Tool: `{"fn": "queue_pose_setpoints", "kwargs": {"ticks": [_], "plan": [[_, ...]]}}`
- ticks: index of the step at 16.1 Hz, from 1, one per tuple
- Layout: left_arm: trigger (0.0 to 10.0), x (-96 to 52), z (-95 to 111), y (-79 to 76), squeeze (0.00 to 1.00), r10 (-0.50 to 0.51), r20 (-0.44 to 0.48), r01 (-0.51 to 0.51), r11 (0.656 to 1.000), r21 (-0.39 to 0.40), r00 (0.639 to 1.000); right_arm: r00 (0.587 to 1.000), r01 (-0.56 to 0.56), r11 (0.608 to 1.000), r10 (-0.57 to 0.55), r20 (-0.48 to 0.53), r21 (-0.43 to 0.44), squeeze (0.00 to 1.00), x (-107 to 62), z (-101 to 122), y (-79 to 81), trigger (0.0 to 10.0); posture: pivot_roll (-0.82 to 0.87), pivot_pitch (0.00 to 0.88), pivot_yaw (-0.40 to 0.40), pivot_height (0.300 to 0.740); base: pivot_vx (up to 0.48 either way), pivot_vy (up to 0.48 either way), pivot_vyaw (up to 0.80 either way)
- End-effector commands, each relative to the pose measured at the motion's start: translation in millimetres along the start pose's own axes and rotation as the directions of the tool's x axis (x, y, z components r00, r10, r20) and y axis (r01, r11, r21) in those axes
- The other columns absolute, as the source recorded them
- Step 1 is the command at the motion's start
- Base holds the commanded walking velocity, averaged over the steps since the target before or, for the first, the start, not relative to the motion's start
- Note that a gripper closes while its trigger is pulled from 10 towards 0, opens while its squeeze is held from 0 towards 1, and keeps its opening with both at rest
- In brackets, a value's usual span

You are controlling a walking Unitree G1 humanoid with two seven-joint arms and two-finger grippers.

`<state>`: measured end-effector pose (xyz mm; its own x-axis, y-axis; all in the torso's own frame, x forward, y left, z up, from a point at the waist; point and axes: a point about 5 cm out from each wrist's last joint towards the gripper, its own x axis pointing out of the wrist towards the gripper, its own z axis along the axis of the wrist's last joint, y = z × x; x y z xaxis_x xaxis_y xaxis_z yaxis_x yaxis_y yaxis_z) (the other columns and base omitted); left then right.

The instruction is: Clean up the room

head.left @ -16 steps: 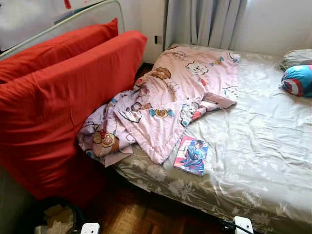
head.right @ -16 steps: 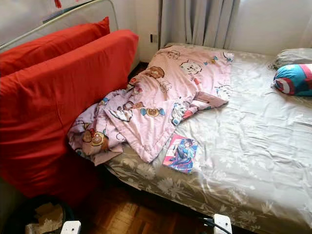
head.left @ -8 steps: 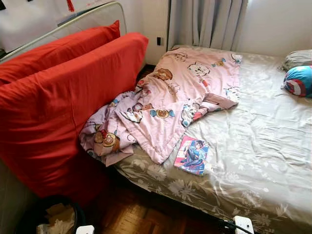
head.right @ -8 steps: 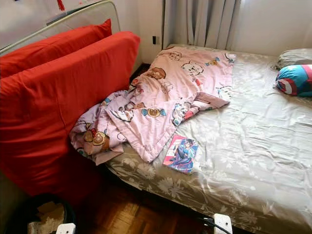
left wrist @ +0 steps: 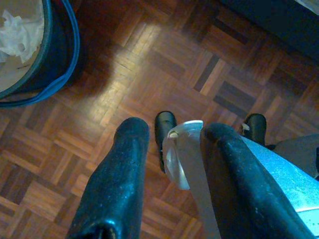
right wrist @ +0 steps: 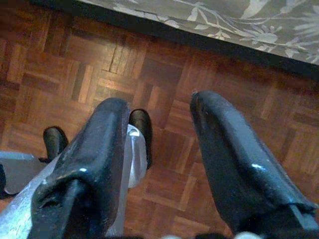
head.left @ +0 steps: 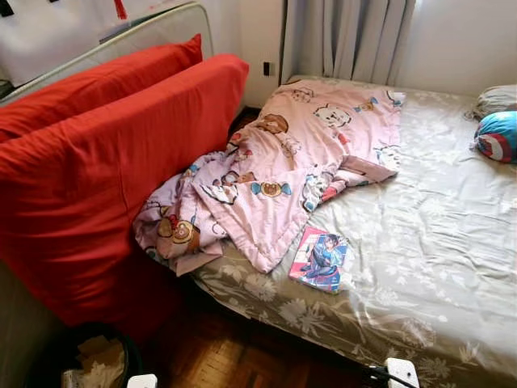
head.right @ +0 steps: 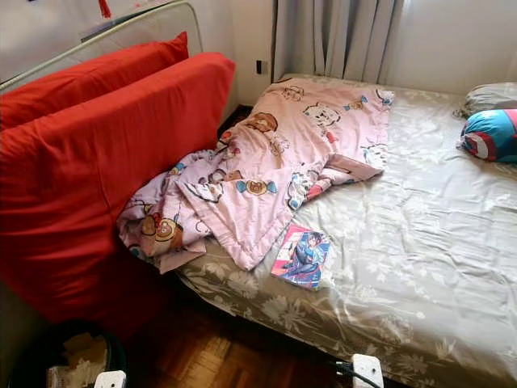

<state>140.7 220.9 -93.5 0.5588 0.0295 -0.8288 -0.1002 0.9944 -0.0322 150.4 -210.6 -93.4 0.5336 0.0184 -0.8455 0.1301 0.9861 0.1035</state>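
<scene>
A crumpled pink cartoon blanket lies across the left part of the bed and spills over its near edge. Beside the blanket's corner a colourful comic book rests flat on the grey floral sheet. Both arms hang low beside me. My left gripper is open over the parquet floor, with a dark bin close by. My right gripper is open above the parquet next to the bed's edge. Neither holds anything.
Two big red cushions lean against the wall left of the bed. A blue and red round pillow and a grey one lie at the far right. A bin with crumpled paper stands at lower left. Grey curtains hang behind.
The whole picture has drifted slightly as the camera moved. The blanket, book and cushions lie as before, and the arms still hang low.
</scene>
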Motion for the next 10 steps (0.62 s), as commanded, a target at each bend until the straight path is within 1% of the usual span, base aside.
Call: {"fn": "queue_pose_setpoints", "kwargs": {"ticks": [1,2,4,10], "plan": [[10.0,-0.5,-4.8,-1.4,0.00,-0.003,-0.023,0.003,1.000,0.020,1.000,1.000,0.001,1.000,-0.002,-0.016,-0.006,0.00,-1.1,-4.2,-1.9,10.0,-0.06,0.000,0.030,0.740,0.000,0.000,0.00],[10.0,1.0,-2.5,-6.8,0.00,-0.012,-0.017,0.013,1.000,0.022,1.000,1.000,0.004,1.000,-0.004,-0.017,-0.008,0.00,-1.1,-4.5,-2.0,10.0,-0.06,0.000,0.030,0.740,0.244,0.000,0.80],[10.0,1.5,-2.2,-8.8,0.00,-0.016,-0.016,0.017,1.000,0.025,1.000,1.000,0.006,1.000,-0.006,-0.022,-0.001,0.00,-1.2,-5.3,-2.0,10.0,-0.06,0.000,0.030,0.740,0.259,0.000,0.80],[10.0,1.0,-4.3,-9.5,0.00,-0.022,-0.020,0.023,0.999,0.030,1.000,1.000,0.001,1.000,-0.001,-0.021,0.024,0.00,-1.2,-6.1,-1.2,10.0,-0.06,0.000,0.031,0.740,0.277,0.000,0.00]]}}
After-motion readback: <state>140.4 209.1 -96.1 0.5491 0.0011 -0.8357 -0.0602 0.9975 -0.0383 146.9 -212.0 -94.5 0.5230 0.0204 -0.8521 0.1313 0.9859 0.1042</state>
